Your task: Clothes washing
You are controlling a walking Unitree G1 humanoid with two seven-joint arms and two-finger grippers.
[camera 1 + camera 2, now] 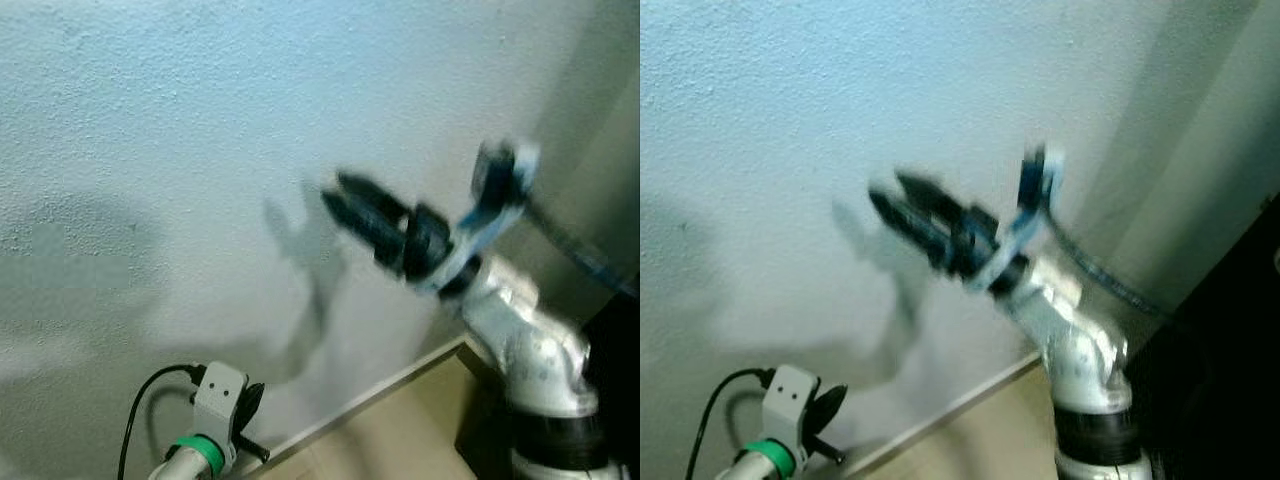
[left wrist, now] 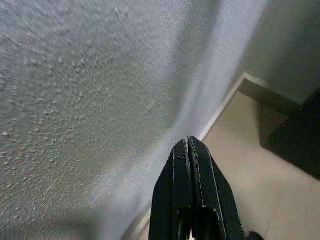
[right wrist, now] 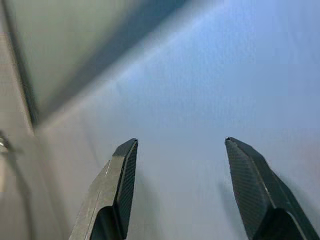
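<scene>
Nearest to us, low on our left, the left gripper (image 2: 192,150) hangs idle with its two black fingers pressed flat together and nothing between them; its white wrist block with the green ring (image 1: 203,452) and a black cable (image 1: 140,400) sits just above the skirting. Higher and on our right, the right gripper (image 3: 180,150) is raised on its silver arm (image 1: 525,350), blurred, with its two long black fingers (image 3: 125,170) spread wide apart and holding nothing. Behind both stands the rough, pale blue-white plastered wall (image 1: 200,120), which meets the beige tiled floor (image 2: 250,165) along a light skirting strip (image 1: 380,390); a dark cabinet edge (image 1: 1230,340) rises at the far right. No clothes and no washing machine are to be seen from here, so we cannot tell where the laundry is. We judge that we are between steps, facing a wall. To do this well, we should turn slowly away from the wall, keep the raised arm clear of the plaster, and wait for a sharp picture before we reach.
</scene>
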